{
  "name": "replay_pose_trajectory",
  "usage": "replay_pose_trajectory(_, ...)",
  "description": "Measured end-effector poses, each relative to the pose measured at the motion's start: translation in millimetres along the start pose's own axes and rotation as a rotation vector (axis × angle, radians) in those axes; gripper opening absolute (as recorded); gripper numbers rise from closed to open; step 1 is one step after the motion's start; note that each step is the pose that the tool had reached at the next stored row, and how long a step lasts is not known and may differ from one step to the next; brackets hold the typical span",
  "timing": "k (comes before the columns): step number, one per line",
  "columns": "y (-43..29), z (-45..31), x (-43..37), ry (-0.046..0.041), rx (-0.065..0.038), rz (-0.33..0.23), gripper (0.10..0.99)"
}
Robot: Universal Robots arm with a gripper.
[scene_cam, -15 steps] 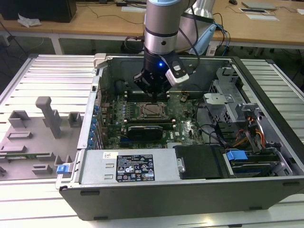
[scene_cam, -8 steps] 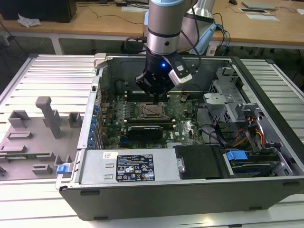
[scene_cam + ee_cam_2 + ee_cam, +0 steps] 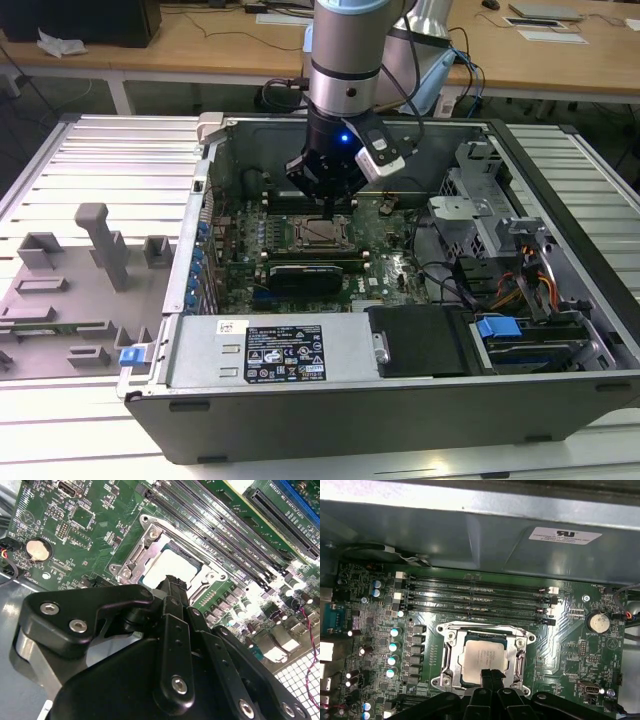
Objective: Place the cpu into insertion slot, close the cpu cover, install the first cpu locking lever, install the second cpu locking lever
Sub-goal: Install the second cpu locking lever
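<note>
At the centre of the green motherboard point(image 3: 580, 645) the cpu point(image 3: 484, 656) lay flat in the insertion slot point(image 3: 451, 652), its pale metal top showing through the window of the cpu cover point(image 3: 522, 657), which lay closed around it in both wrist views. In the first wrist view the long memory slots point(image 3: 477, 597) ran just beyond the socket at its 12 o'clock side, a round coin cell point(image 3: 598, 622) sat toward 3 o'clock, and the grey case wall point(image 3: 470, 525) rose behind. The second wrist view showed the same chip point(image 3: 172, 570) from the opposite side, with the coin cell point(image 3: 38, 550) well apart from it. The gripper point(image 3: 491, 674) had its black fingertips pressed together with no gap between them, holding nothing, poised at the chip's near edge; whether they touched it could not be told. In the exterior view the arm point(image 3: 345, 70) stood upright over the open computer case point(image 3: 560, 300), wrist pointing straight down, the gripper point(image 3: 329, 208) just above the socket point(image 3: 321, 234).
</note>
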State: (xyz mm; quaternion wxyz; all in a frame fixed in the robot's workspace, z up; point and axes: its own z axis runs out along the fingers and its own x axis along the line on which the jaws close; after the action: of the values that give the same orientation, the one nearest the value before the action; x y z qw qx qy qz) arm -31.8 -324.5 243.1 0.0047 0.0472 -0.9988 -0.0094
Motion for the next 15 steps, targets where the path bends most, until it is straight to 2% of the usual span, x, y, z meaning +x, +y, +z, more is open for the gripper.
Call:
replay_pose_trajectory(6, -0.1, 0.0, 0.0, 0.0, 0.0, 0.0, 0.106)
replay_pose_trajectory(9, -0.2, -6.2, 0.1, 0.0, 0.0, 0.0, 0.106)
replay_pose_trajectory(12, -5.0, -7.8, 0.6, 0.0, 0.0, 0.003, 0.106)
replay_pose_trajectory(15, -23.4, -8.1, 2.3, 0.0, 0.0, 0.004, 0.106)
